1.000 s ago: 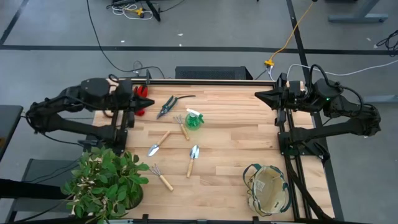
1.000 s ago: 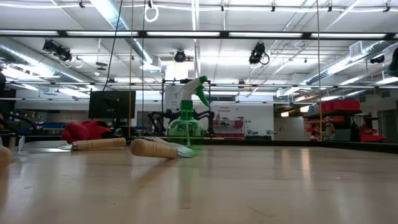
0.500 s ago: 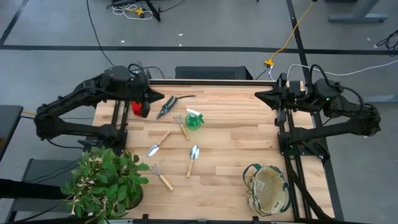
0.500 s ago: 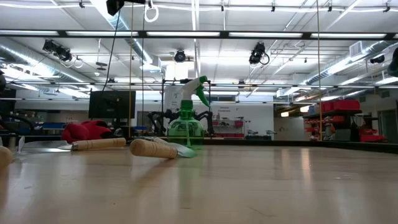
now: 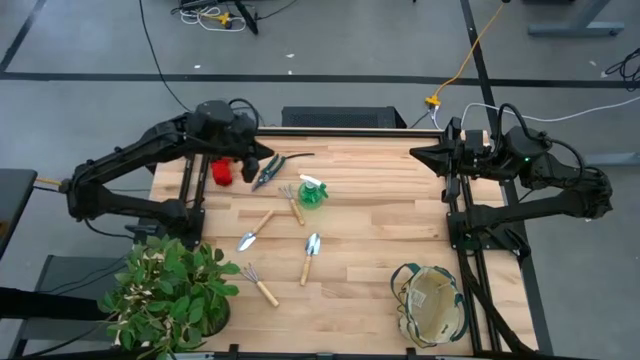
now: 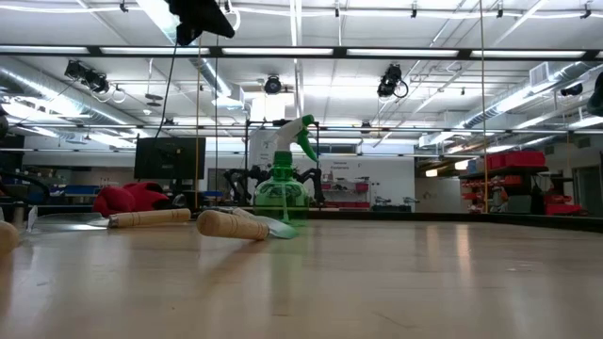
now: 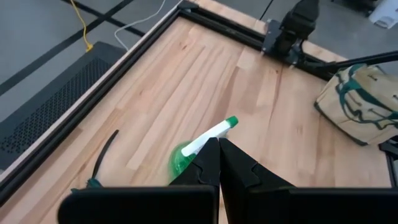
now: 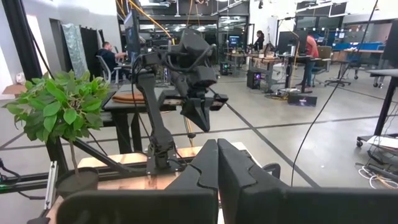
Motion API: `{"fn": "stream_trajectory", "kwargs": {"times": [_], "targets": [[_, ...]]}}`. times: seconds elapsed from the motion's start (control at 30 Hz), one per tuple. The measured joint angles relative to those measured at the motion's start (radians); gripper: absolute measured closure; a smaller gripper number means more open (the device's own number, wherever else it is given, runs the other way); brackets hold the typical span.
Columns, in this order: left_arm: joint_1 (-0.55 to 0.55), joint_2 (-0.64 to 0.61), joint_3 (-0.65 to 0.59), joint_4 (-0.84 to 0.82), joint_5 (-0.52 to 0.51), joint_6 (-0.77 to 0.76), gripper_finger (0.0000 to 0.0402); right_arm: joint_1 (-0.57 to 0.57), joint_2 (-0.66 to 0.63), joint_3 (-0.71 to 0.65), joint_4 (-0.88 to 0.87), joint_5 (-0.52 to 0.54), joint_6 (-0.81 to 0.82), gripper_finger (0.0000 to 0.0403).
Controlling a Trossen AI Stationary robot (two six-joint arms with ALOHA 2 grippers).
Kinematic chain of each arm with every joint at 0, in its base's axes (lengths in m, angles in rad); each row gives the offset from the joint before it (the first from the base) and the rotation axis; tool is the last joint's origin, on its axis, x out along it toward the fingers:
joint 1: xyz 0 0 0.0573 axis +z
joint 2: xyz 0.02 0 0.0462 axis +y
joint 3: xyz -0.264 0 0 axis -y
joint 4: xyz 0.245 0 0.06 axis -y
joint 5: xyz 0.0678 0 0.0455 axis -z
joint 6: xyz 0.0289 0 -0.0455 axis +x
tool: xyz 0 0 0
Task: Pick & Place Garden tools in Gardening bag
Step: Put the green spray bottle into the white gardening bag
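Looking for brand names or labels, you find no writing you can read on any tool or on the bag. The table (image 5: 390, 215) is pale butcher-block wood with a black frame, standing on a grey floor crossed by dark tape lines and loose cables. At table level you see an open workshop behind it, with ceiling strip lights, ducts, monitors and red bins; from the right wrist, people sit and stand at desks far off.

Your left gripper (image 5: 262, 157) hangs above the far left part of the table, jaws clenched on nothing, just beside the red gloves (image 5: 222, 172) and over the dark pruning shears (image 5: 270, 168). Your right gripper (image 5: 418, 153) waits at the far right edge, jaws likewise pressed together and empty.

The green-and-white spray bottle (image 5: 312, 192) stands right of the shears, touching a small wooden-handled rake (image 5: 293, 204). Nearer you lie two silver trowels (image 5: 253, 231) (image 5: 310, 256) side by side, and a second hand rake (image 5: 259, 284) beside the leafy potted plant (image 5: 168, 293) at the near left corner. The beige gardening bag (image 5: 430, 303) with dark green trim stands open at the near right, well apart from every tool.
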Motion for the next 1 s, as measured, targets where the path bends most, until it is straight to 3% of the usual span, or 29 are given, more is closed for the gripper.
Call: {"fn": "stream_trajectory", "kwargs": {"times": [0.47, 1.0], "targets": [[0.006, 0.099, 0.000, 0.001, 0.000, -0.001, 0.0399, 0.000, 0.000, 0.000, -0.023, 0.000, -0.001, 0.0403], [0.013, 0.097, 0.000, 0.007, -0.001, 0.000, 0.0399, 0.000, 0.000, 0.000, -0.026, 0.000, -0.001, 0.0403]]}}
